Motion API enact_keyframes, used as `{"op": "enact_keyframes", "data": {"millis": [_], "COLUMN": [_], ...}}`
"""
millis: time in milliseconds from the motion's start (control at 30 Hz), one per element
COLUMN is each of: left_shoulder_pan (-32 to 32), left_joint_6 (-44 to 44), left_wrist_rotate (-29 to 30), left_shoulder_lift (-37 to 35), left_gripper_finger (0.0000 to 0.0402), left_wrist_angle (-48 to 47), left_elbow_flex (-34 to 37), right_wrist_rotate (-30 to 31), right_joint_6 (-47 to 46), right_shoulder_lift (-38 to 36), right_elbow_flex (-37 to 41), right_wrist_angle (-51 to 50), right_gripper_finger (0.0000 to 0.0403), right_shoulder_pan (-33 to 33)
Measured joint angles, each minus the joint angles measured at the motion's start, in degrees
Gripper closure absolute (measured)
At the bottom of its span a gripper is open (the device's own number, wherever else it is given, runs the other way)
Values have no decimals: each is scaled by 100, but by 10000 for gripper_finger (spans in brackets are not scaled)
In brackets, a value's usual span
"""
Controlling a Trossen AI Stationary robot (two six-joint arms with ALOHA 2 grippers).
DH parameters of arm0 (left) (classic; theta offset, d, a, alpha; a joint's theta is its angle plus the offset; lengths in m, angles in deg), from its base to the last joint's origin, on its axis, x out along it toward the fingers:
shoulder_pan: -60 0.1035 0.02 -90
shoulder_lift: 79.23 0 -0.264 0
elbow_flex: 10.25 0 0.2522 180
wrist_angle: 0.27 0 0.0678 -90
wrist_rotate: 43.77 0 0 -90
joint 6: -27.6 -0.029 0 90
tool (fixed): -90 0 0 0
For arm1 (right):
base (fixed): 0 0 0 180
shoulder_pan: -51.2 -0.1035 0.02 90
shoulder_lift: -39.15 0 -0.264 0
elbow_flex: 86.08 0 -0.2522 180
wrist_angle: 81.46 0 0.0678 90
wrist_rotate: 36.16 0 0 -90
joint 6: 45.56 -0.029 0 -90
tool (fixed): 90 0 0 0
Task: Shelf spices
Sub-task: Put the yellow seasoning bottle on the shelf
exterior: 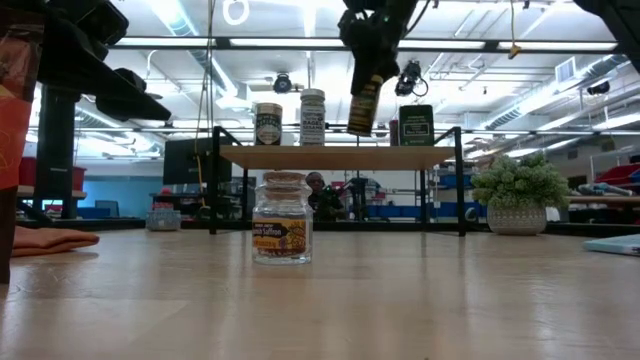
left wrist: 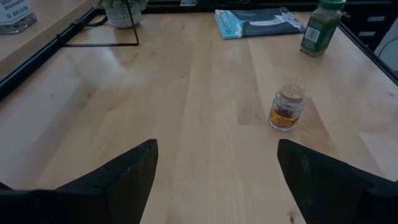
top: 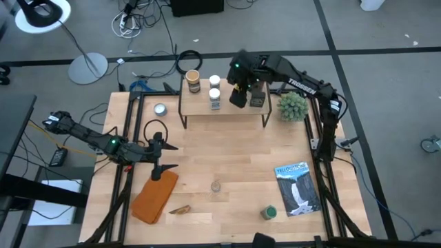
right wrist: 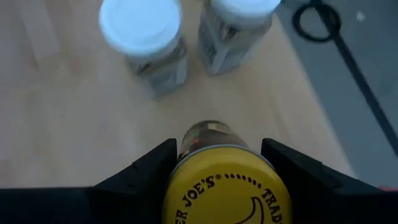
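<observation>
Gripping the yellow-lidded jar [right wrist: 222,186], our right hand [top: 238,93] is hovering over the shelf [top: 227,105] to place it, left hand [top: 160,157] waiting open.

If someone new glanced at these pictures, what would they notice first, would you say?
Probably the right gripper holding a yellow-lidded jar tilted above the shelf, beside two white-lidded jars. Next, the small cork-topped jar standing alone mid-table, ahead of the open left gripper.

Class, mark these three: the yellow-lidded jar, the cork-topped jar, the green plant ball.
yellow-lidded jar [right wrist: 225,186], right wrist view, lid top.
cork-topped jar [exterior: 282,219], low view, glass body.
green plant ball [top: 292,105], high view, spiky crown.
</observation>
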Motion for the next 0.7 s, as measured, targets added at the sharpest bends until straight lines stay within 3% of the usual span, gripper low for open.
{"op": "enact_keyframes", "data": {"millis": [700], "left_shoulder_pan": [-2], "left_joint_6": [-61], "left_wrist_rotate": [1], "left_shoulder_lift": [-2], "left_gripper_finger": [66], "left_wrist_angle": [-47], "left_elbow_flex": [0], "right_wrist_rotate": [-121], "right_joint_6": [589], "right_shoulder_lift": [215], "right_elbow_flex": [131], "right_wrist_angle": [1163], "right_gripper_finger": [163], "right_shoulder_pan": [492]}}
